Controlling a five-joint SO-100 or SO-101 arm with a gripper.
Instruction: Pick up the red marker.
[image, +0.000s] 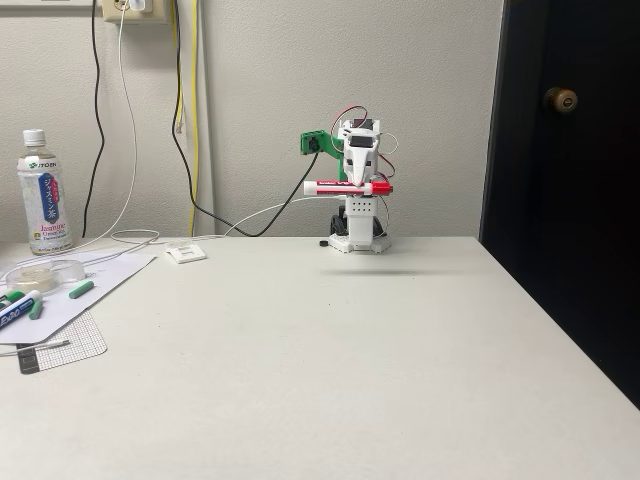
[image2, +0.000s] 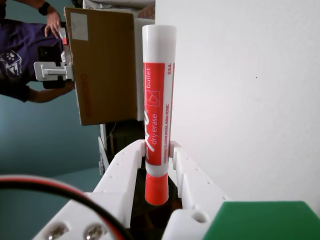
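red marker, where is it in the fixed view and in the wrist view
Fixed view: the red marker lies level, held in the gripper above the far end of the white table, in front of the wall.
Wrist view: it stands upright in the centre of the picture, white end up, red cap down, pinched between the white fingers.
Shared landmark: the white table top.

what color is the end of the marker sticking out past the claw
White, above a red label; the red marker shows it best in the wrist view.
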